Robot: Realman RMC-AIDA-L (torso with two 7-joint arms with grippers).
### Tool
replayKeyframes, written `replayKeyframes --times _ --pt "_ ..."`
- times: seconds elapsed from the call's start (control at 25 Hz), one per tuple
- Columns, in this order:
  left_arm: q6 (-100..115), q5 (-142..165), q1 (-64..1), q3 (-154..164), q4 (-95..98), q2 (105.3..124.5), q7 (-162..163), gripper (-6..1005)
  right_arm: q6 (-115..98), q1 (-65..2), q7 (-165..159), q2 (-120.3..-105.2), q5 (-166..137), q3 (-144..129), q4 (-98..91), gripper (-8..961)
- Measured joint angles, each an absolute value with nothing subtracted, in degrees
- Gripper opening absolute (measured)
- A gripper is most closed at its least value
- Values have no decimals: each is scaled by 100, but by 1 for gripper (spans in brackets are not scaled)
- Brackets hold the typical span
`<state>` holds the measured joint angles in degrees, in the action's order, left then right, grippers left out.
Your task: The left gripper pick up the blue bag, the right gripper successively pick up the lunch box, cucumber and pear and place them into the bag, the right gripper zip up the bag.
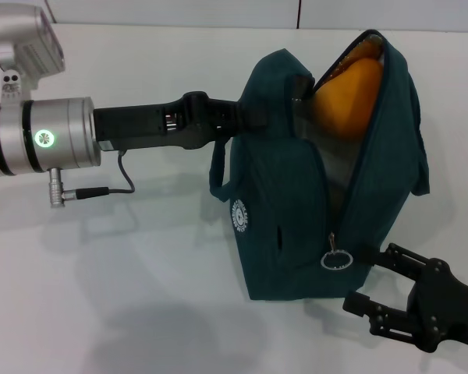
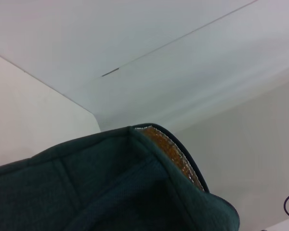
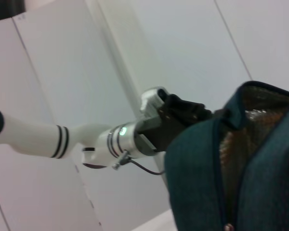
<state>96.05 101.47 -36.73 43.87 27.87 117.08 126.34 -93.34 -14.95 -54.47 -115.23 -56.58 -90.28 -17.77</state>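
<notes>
In the head view, the blue bag was seen standing upright on the white table, right of centre. Its top left edge was clamped by the left gripper, whose dark body reached in from the left behind a silver wrist with a green light. The zip was open down most of the bag's near face, and the ring zip pull hung low near the bottom. Through the gaping top, an orange-yellow mass, apparently the pear, was visible against the silver lining. The right gripper was held low at the near right, just beside the bag's bottom corner; its fingers were spread apart and nothing was held between them.

In the left wrist view, only the bag's dark fabric and a strip of foil lining were shown close up; the gripper's own fingers were not seen.

In the right wrist view, the bag filled the near corner, with the left gripper closed on its upper edge.
</notes>
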Motion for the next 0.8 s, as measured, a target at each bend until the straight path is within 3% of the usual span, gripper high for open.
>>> replayKeyframes --times 0.4,0.8 --pt "9608 10145 -3674 4412 2786 11732 12632 39 -9006 -1663 -5500 -11543 -5635 -9103 -1771 859" --pt "9676 10123 -3681 4412 2783 11766 12634 39 -8899 -1839 -5521 -11567 -5658 -9265 -1749 860"
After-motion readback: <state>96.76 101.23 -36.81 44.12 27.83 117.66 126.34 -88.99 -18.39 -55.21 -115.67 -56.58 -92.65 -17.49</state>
